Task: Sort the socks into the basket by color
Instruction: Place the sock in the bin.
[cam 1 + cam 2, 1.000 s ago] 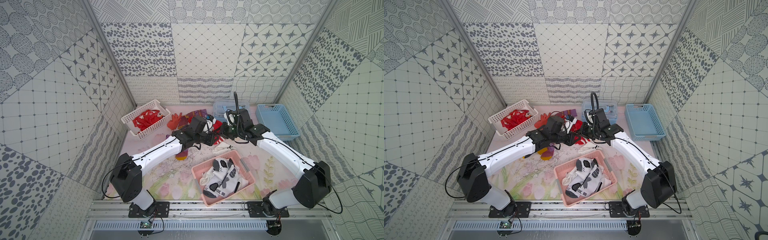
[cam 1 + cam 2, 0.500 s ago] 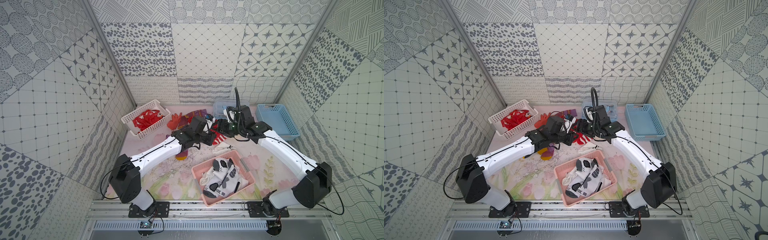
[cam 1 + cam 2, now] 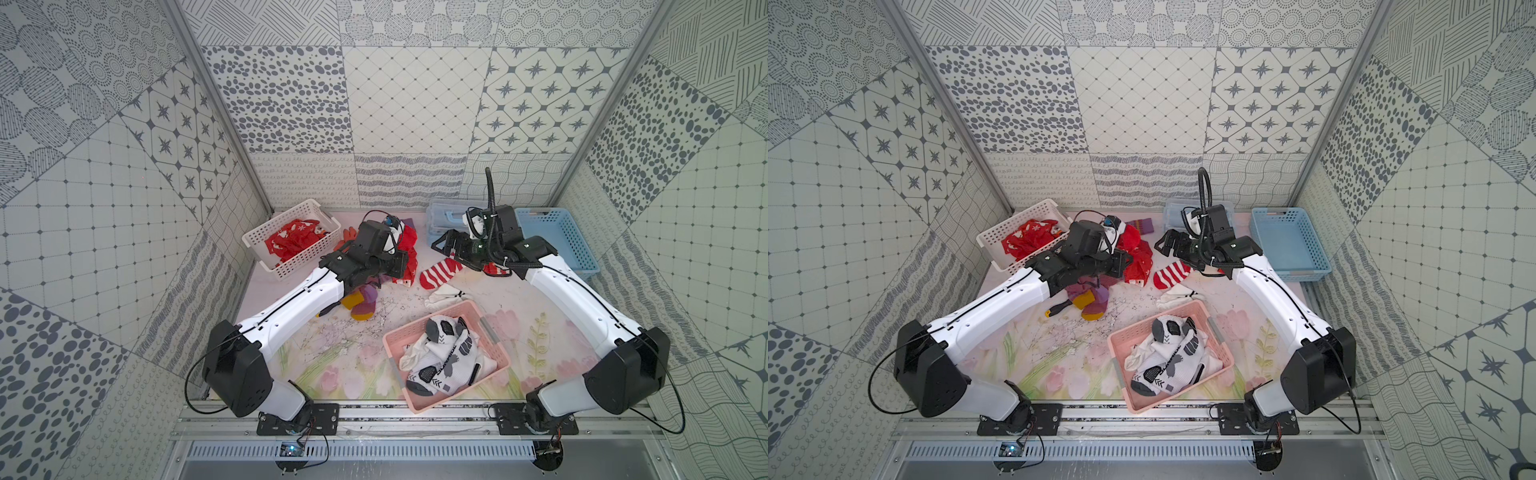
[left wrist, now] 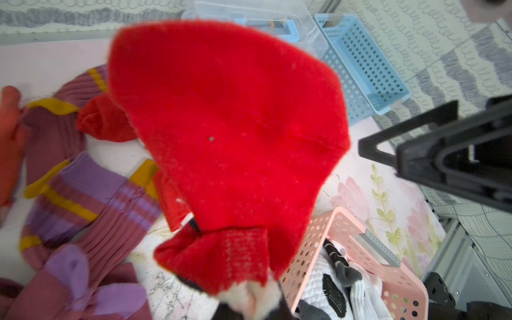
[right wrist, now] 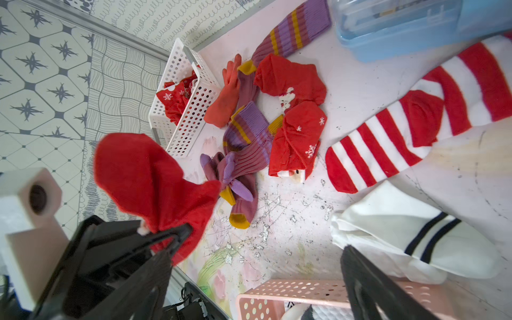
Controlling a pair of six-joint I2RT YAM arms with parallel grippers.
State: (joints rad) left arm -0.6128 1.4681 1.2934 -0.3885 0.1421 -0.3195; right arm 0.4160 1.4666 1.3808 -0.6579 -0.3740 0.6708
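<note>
A: What is held by the left gripper (image 5: pixel 166 238)?

B: A plain red sock (image 4: pixel 227 133) is clamped between its closed jaws. In the right wrist view the cloth is seen pinched at the black fingertips and hanging clear of the desk (image 3: pixel 515 307). In the left wrist view most of the picture is filled by it.

A: And the right gripper (image 3: pixel 446 245)?

B: Its jaws are spread wide and nothing is held between them. It is seen above the far part of the desk, near the clear blue-lidded box (image 3: pixel 446 214) at the far edge.

A: Where are the other socks found?

B: A red-and-white striped sock (image 3: pixel 440 272) is laid flat on the desk just below the right gripper. A white sock with dark stripes (image 3: pixel 446 297) is seen beside it, just by the far corner of the pink basket (image 3: pixel 494 340). Purple socks with yellow toes (image 3: pixel 363 301) are piled near the middle, partly hidden by the left arm, with red snowflake socks (image 5: pixel 299 138) next to them.

A: And the baskets?

B: White socks with black marks (image 3: pixel 444 357) are held in the pink basket at the near edge. Red socks (image 3: pixel 295 239) are held in the white basket (image 3: pixel 291 266) at the far left corner. Nothing is seen lying in the blue basket (image 3: pixel 579 257) at the far right corner. An orange-red glove (image 5: pixel 225 97) is laid beside the white basket.
</note>
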